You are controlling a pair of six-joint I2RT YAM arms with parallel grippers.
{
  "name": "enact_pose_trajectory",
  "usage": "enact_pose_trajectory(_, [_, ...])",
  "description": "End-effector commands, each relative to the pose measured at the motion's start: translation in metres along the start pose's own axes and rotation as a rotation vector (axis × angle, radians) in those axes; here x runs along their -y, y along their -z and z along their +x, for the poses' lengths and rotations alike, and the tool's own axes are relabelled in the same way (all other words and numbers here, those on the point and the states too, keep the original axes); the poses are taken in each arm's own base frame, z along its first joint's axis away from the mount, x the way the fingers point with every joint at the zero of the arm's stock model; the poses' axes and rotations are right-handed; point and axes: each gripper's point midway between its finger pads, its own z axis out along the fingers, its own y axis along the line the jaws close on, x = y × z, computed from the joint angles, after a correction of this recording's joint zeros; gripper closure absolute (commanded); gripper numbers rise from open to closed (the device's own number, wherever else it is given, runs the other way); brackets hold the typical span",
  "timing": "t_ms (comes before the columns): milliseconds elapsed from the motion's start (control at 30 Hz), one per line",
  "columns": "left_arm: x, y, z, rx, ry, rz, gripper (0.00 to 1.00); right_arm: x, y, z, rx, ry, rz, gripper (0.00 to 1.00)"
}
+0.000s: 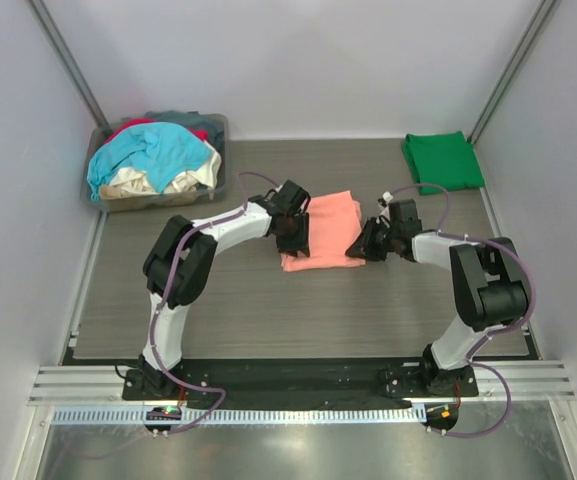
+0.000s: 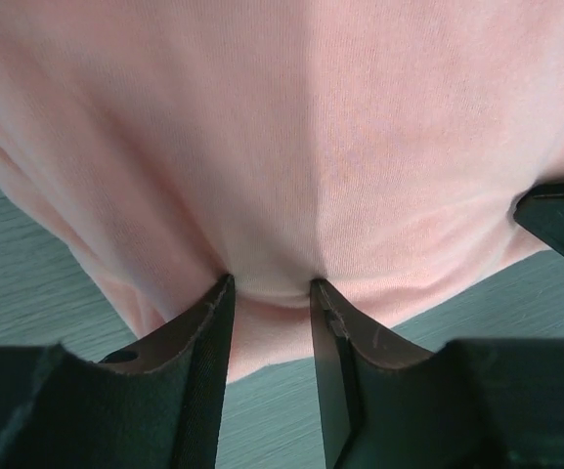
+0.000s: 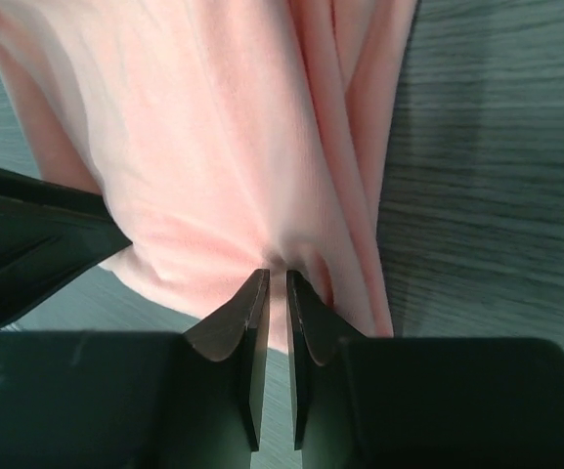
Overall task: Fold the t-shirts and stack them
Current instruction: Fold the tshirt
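While the left end effector [image 2: 270, 285] and right end effector [image 3: 275, 277] are part open at opposite edges of the salmon-pink t-shirt [image 1: 326, 225] on the desk [image 1: 268, 310], it seems laid out for another fold.

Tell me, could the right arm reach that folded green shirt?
Probably yes: the green t-shirt lies on its side, nothing between. And its jaws don't pinch the salmon-pink t-shirt, so it needn't let go first.
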Motion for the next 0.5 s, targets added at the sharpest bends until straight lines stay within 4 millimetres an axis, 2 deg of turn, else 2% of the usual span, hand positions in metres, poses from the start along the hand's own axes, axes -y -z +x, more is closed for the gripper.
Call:
enact_pose_trajectory(0, [-0.049,-0.020,0.020,-0.056,-0.036,-0.154,0.62,0.020,0.005,0.024,-0.022,-0.011,0.062,0.80])
enact_pose_trajectory(33, [-0.053,-0.018,0.022,-0.061,-0.053,-0.167,0.62,0.019,0.007,0.023,-0.015,-0.004,0.061,0.80])
enact_pose_trajectory(100, [-0.058,-0.006,0.011,-0.019,-0.075,-0.213,0.62,0.013,0.015,0.018,-0.002,0.004,0.060,0.80])
enact_pose_trajectory(133, [-0.061,0.002,0.011,-0.028,-0.097,-0.237,0.62,0.014,0.019,0.022,-0.019,-0.003,0.083,0.80])
enact_pose_trajectory(167, [-0.060,0.010,0.001,0.000,-0.110,-0.253,0.62,0.009,0.024,0.012,0.007,0.014,0.096,0.77])
enact_pose_trajectory(200, [-0.058,0.025,-0.004,0.010,-0.124,-0.261,0.61,-0.001,0.034,0.003,0.043,0.033,0.087,0.74])
enact_pose_trajectory(267, [-0.053,0.043,-0.015,0.035,-0.153,-0.264,0.58,-0.020,0.048,-0.009,0.081,0.061,0.071,0.68])
enact_pose_trajectory(300, [-0.042,0.061,-0.033,0.089,-0.160,-0.250,0.57,-0.029,0.055,-0.017,0.104,0.072,0.055,0.62])
enact_pose_trajectory(367, [-0.034,0.079,-0.042,0.113,-0.177,-0.240,0.53,-0.058,0.074,-0.039,0.171,0.104,0.001,0.59])
enact_pose_trajectory(433, [-0.021,0.100,-0.059,0.172,-0.183,-0.212,0.51,-0.075,0.083,-0.052,0.201,0.124,-0.040,0.55])
enact_pose_trajectory(467, [-0.016,0.105,-0.064,0.188,-0.186,-0.202,0.47,-0.086,0.085,-0.066,0.222,0.136,-0.059,0.54])
